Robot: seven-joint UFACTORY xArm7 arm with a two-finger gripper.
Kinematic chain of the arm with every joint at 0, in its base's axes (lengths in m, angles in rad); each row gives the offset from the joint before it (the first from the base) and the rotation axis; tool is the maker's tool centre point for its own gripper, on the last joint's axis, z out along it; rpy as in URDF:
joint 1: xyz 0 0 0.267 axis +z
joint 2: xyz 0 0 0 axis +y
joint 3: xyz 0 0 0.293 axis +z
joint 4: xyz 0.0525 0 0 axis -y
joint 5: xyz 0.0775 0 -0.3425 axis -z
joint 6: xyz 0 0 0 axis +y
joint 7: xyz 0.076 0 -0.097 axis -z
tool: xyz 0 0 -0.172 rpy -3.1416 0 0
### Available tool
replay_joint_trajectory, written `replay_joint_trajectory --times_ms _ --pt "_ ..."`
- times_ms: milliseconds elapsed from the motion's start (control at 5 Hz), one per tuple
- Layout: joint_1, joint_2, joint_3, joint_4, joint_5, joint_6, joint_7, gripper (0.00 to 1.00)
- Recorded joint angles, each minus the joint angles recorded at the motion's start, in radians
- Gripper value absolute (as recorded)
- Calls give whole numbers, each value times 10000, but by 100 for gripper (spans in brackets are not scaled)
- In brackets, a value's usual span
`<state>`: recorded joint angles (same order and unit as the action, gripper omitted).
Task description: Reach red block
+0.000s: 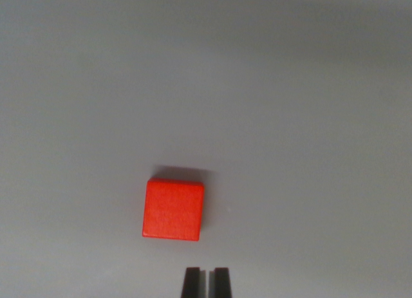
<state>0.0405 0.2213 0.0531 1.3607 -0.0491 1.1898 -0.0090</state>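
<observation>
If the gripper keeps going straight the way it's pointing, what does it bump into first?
Probably the gray surface. The gripper points just past the right edge of the red block, so it may clip that edge or miss it. Depth is hard to judge from this view.

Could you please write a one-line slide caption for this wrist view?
Wrist view: red block on a plain grey surface, with the pincer just below it, slightly to its right.
</observation>
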Motion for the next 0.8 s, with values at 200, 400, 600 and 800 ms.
replay_joint_trajectory --times_ms 200,400,600,800 --pt "19 227 6 -238 -9 -461 15 0" --pt "19 227 6 -238 -9 -461 15 0" --pt "39 457 13 -480 -19 -930 29 0" --pt "39 457 13 -480 -19 -930 29 0"
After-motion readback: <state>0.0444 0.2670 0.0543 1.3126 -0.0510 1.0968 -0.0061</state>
